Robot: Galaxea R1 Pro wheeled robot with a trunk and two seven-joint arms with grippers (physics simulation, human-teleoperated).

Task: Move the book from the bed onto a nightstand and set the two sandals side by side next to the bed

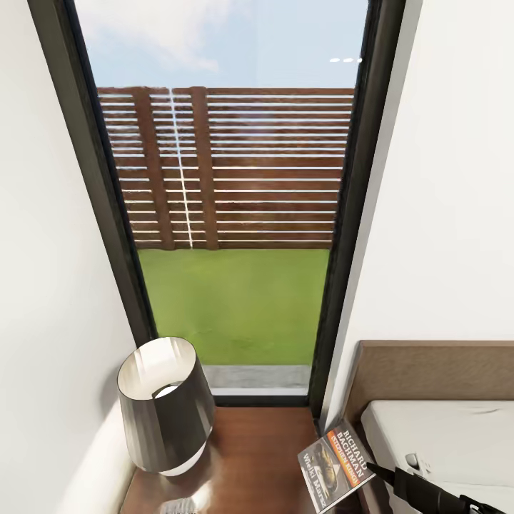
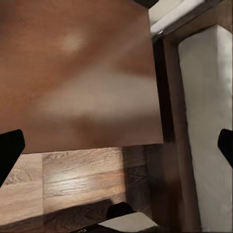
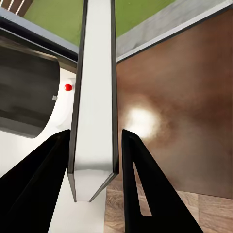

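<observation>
Pinching the thick dark book with the orange band (image 1: 335,464) by its lower edge, the right hand (image 1: 377,472) holds it tilted over the right corner of the glossy dark brown wooden nightstand (image 1: 250,457), just beside the dark-framed bed with the light grey mattress (image 1: 442,428). The right wrist view shows the book (image 3: 94,97) edge-on, white pages between two black fingers (image 3: 145,194). A grey cone-shaded lamp (image 1: 164,407) stands at the worktop's left. The left wrist view looks down on the nightstand top (image 2: 77,73), the wood-plank floor (image 2: 68,179) and the mattress edge (image 2: 208,121); the left hand's (image 2: 116,150) dark fingertips (image 2: 8,150) sit far apart, spread.
</observation>
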